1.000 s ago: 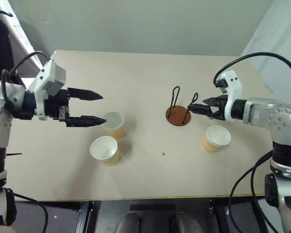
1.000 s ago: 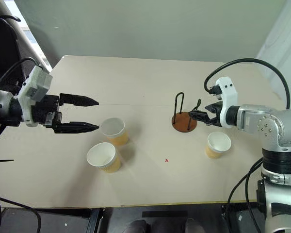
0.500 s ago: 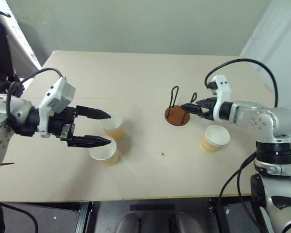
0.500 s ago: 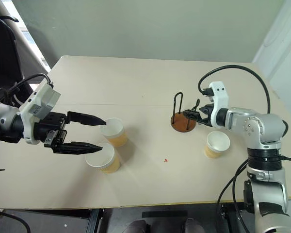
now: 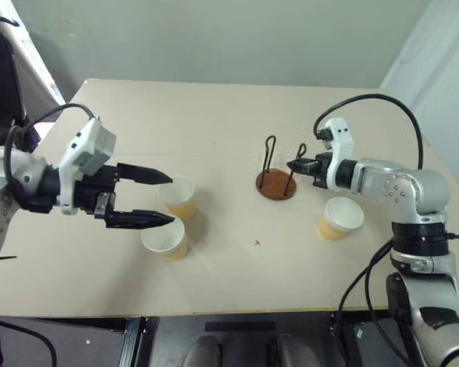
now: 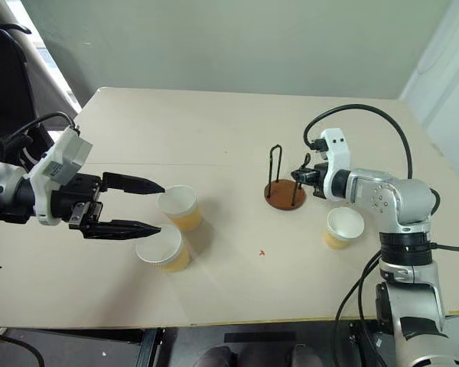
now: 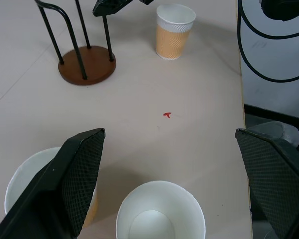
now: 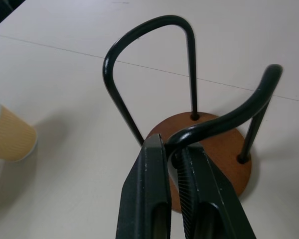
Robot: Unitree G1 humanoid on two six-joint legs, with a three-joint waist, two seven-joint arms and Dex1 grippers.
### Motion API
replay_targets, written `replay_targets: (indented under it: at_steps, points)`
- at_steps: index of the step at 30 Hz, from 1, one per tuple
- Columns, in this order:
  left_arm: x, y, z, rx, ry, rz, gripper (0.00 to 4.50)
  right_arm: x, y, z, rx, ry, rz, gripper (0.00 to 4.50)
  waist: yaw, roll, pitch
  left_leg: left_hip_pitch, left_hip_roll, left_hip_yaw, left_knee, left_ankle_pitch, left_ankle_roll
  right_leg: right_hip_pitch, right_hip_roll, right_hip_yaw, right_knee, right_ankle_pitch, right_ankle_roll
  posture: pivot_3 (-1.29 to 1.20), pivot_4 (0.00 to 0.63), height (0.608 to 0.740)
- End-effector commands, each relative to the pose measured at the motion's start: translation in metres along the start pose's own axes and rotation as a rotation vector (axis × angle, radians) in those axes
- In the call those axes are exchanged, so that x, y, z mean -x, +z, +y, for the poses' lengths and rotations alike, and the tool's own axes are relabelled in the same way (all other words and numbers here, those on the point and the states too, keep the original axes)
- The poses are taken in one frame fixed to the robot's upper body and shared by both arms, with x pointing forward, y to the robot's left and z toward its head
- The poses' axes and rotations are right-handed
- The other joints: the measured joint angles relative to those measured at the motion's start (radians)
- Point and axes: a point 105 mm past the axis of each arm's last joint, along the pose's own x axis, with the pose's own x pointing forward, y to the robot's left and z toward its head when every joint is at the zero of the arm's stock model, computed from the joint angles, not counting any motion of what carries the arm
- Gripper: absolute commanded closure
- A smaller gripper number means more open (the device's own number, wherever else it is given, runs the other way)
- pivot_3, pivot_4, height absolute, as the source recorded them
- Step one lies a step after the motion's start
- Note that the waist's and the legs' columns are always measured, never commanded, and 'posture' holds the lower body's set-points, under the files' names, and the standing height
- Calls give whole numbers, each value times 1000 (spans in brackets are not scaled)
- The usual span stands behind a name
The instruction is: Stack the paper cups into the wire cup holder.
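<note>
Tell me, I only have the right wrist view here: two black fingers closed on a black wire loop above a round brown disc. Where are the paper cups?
Observer: Two tan paper cups stand upright by the left gripper, one tan paper cup near the right arm.
Operator: Left gripper holding one?
Observer: No, its fingers are open, straddling the farther cup's rim.
Operator: Anything in the wire cup holder?
Observer: Nothing; the wire cup holder is empty, with the right gripper clamped on its nearer loop.

Beige table [image 5: 214, 107] before a plain grey-green wall [image 5: 214, 38].
</note>
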Motion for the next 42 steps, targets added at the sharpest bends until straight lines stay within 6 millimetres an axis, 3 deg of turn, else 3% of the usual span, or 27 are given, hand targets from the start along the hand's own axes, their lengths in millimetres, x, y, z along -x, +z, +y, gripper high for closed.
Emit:
replay_targets:
  at_steps: [1, 4, 11, 19, 27, 38, 42]
  points:
    - [6, 13, 0, -70, 20, 3, 0, 22, 2, 48, 120, 251, 5, 4466, 0, 0, 0, 0, 0, 0, 0, 0, 0, 0, 0, 0, 0, 0, 0, 0, 150, 740]
    - [5, 14, 2, -76, 14, 4, 0, 38, -28, 79, 182, 397, 117, 4466, 7, 0, 0, -1, 1, 0, -1, 0, -1, 1, 1, -1, 0, 0, 0, 0, 150, 740]
    - [3, 13, 3, -84, 0, 9, 0, 51, -65, 104, 231, 446, 216, 4466, 5, -1, 0, 2, 1, 0, 0, -1, -2, 2, 1, 1, -2, 0, 0, 0, 150, 740]
    - [3, 11, 4, -90, -8, 21, 0, 52, -86, 100, 271, 369, 277, 4466, 0, -1, -1, 4, 2, 0, 0, 0, -2, 3, 1, 0, 0, 0, -1, 0, 150, 740]
    - [0, 21, -9, -101, -108, -2, 0, 47, -91, 96, 278, 321, 277, 4466, -4, -2, -2, 9, 2, 0, -1, 0, -2, 8, 1, 1, 0, -1, -2, 0, 150, 740]
    - [1, 8, -24, -71, -175, 90, 0, 48, -87, 97, 315, 343, 282, 4466, -5, -2, -3, 12, 2, 0, -2, -1, -2, 10, 2, 1, 1, -1, -3, 0, 150, 740]
    - [-1, 9, -24, -79, -178, 89, 0, 51, -83, 99, 323, 363, 279, 3336, -4, -2, -2, 11, 2, 0, -2, -2, -2, 9, 2, 1, 0, -1, -4, 0, 150, 740]
